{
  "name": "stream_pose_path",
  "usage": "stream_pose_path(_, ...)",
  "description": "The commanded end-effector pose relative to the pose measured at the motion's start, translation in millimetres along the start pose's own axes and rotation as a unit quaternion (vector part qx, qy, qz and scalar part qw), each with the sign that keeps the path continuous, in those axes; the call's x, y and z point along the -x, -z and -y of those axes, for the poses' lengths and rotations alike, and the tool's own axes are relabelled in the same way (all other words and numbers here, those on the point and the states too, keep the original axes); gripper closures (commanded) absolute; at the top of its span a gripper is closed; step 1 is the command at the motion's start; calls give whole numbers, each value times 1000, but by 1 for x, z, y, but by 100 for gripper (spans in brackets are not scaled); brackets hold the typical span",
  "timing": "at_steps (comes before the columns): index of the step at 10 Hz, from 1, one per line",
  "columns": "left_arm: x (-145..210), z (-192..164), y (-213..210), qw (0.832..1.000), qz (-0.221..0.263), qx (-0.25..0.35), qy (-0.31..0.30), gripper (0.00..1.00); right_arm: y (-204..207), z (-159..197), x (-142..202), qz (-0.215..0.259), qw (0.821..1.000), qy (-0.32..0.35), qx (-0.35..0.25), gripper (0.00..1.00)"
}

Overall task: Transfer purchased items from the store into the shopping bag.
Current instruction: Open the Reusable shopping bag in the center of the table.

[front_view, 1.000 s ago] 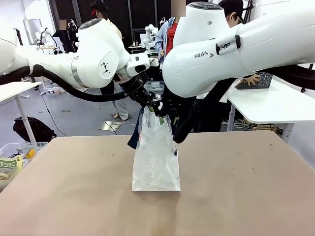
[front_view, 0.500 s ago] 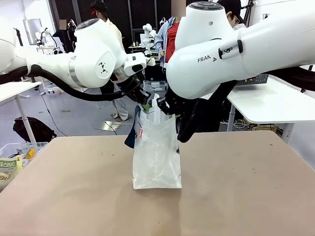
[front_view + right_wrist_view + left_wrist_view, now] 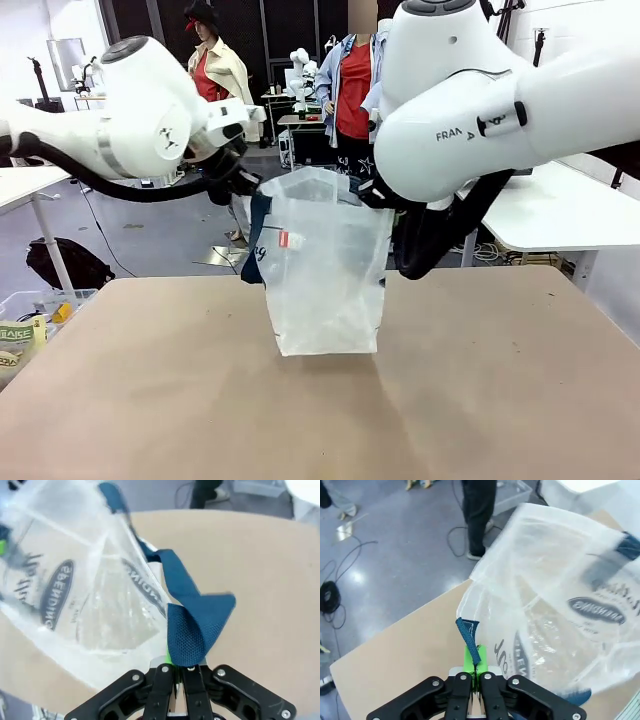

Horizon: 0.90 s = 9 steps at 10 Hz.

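The shopping bag (image 3: pixel 325 275) stands at the middle of the table (image 3: pixel 500 400), its mouth stretched wide between the two arms; the left gripper (image 3: pixel 472 675) is clamped tight on a navy strap (image 3: pixel 468 636) at the rim; the right gripper (image 3: pixel 173 672) pinches the other navy strap (image 3: pixel 192 615); to present the opening well, I judge both should pull apart evenly and level, taut enough to gape, without lifting the base or straining the thin plastic; any contents are too faint to tell.

White rounded arms (image 3: pixel 130 130), black cables (image 3: pixel 150 192); left pincer (image 3: pixel 471 662) and right pincer (image 3: pixel 172 667) black, green-padded, silver-screwed.
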State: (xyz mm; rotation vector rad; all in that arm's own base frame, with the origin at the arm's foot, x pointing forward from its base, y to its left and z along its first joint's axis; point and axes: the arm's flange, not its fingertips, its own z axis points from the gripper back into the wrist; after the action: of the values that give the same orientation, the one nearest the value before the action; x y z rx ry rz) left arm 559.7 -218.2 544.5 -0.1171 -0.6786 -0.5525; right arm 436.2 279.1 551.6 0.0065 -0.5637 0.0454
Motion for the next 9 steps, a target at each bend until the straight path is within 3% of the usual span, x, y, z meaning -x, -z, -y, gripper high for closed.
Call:
stream_pose_path(1, 26, -32, -5, 999, 9, -27, -24, 100, 12, 3, 10, 4, 999, 18, 45, 100)
stream_pose_path(3, 42, -50, -5, 999, 8, -17, -43, 100, 15, 5, 18, -10, 999, 11, 40, 100)
stream_pose_path(6, 40, -22, -8, 1000, 3, 7, 4, 100, 7, -29, 49, -20, 999, -45, 10, 100)
stream_pose_path(9, 45, -1, 3, 999, -18, 19, 32, 100, 24, -51, 64, -32, 997, -75, 7, 100)
